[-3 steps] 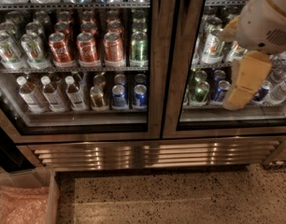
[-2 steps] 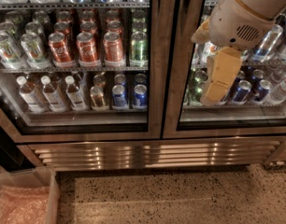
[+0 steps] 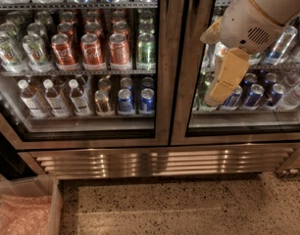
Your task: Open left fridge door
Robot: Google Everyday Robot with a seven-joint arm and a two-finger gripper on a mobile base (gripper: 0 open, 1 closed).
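Observation:
The left fridge door (image 3: 163,67) is a tall glass pane in a brushed steel frame, and it stands closed. Red cola cans (image 3: 92,49) and clear bottles (image 3: 55,98) show through it. My gripper (image 3: 214,97) hangs from the cream-coloured arm (image 3: 260,18) at the upper right. It points down and left in front of the right door's glass, just right of the centre posts where the two doors meet. It does not touch the left door.
The right glass door (image 3: 248,124) shows blue cans and bottles behind my arm. A steel vent grille (image 3: 160,161) runs below both doors. A clear plastic bin (image 3: 25,207) with pinkish contents sits at the lower left on the speckled floor (image 3: 189,204).
My arm and gripper have moved left and slightly up across the right door, toward the centre posts. The doors have not moved.

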